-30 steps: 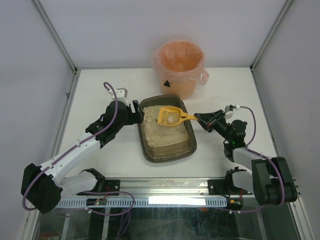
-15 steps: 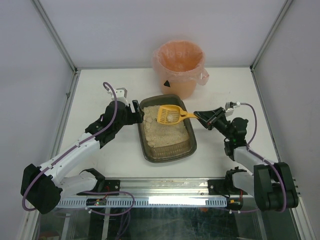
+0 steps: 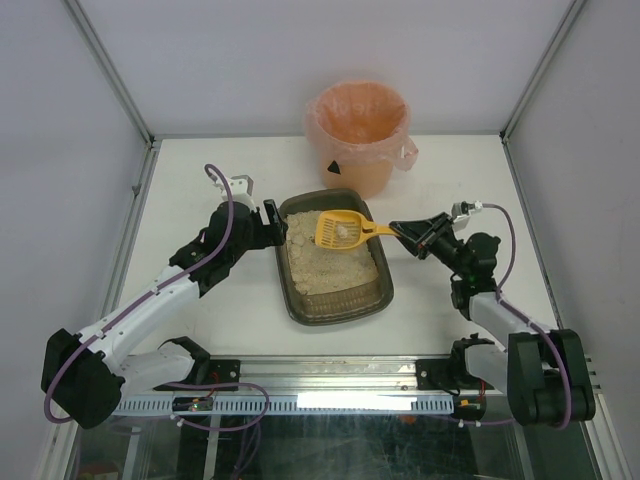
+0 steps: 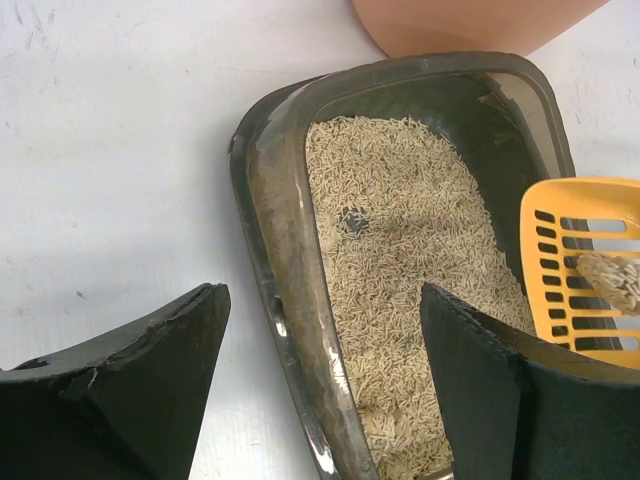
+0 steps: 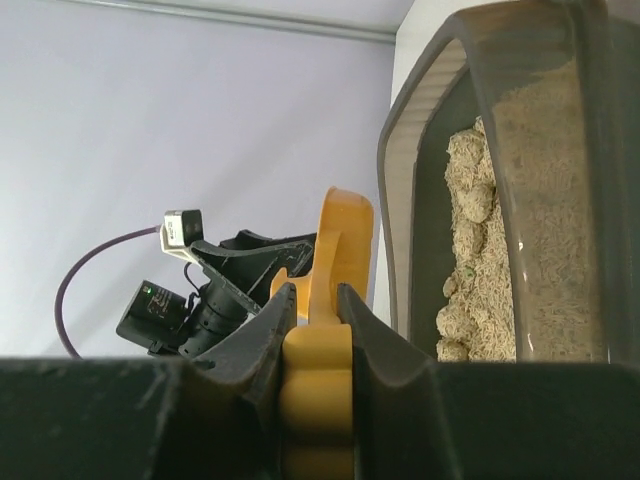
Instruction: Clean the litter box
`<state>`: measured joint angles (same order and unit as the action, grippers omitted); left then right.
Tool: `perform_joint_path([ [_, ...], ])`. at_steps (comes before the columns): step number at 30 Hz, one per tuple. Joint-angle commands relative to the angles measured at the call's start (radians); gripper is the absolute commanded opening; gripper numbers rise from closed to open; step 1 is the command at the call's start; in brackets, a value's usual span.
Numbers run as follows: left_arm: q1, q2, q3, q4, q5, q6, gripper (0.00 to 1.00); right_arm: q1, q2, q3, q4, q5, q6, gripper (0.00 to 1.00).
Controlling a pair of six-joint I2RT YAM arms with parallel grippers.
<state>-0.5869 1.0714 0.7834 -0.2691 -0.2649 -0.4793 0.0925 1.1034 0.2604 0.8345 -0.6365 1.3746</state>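
The litter box [image 3: 286, 280], a dark translucent tray of beige litter, lies mid-table. My left gripper [image 3: 272, 225] is open and straddles its left rim [image 4: 290, 300]; one finger [image 4: 150, 370] stands outside over the table, the other [image 4: 490, 380] over the litter, and my left gripper [image 4: 322, 295] holds nothing. My right gripper [image 3: 400, 233] is shut on the handle of a yellow slotted scoop [image 3: 340, 230]. The scoop hangs above the far end of the box with a clump [image 4: 612, 280] in it. In the right wrist view the scoop [image 5: 335, 250] rises from my right gripper [image 5: 315, 300] beside the box wall [image 5: 440, 120].
A round bin with a pink liner [image 3: 358, 135] stands just beyond the far end of the box, and its base [image 4: 470, 20] shows in the left wrist view. White table surface [image 3: 200, 190] surrounds the box. Enclosure walls and metal frame posts ring the table.
The right arm has shifted slightly and the scoop has risen a little over the far end of the box. The left gripper has stayed at the rim.
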Motion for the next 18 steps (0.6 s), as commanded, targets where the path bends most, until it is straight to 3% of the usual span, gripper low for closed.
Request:
perform_joint_path([
  [1, 0.012, -0.030, 0.025, 0.027, -0.014, 0.002, 0.80, -0.023, -0.065, 0.046, -0.010, 0.002, 0.003, 0.00],
  [3, 0.012, -0.035, 0.024, 0.026, -0.019, -0.001, 0.80, 0.000, -0.058, 0.105, -0.066, -0.056, -0.056, 0.00],
  [10, 0.012, -0.036, 0.015, 0.030, -0.029, -0.002, 0.80, -0.034, -0.109, 0.156, -0.120, -0.041, -0.012, 0.00],
  [18, 0.013, -0.033, 0.012, 0.033, -0.031, -0.007, 0.80, -0.043, -0.083, 0.485, -0.380, 0.027, -0.097, 0.00],
])
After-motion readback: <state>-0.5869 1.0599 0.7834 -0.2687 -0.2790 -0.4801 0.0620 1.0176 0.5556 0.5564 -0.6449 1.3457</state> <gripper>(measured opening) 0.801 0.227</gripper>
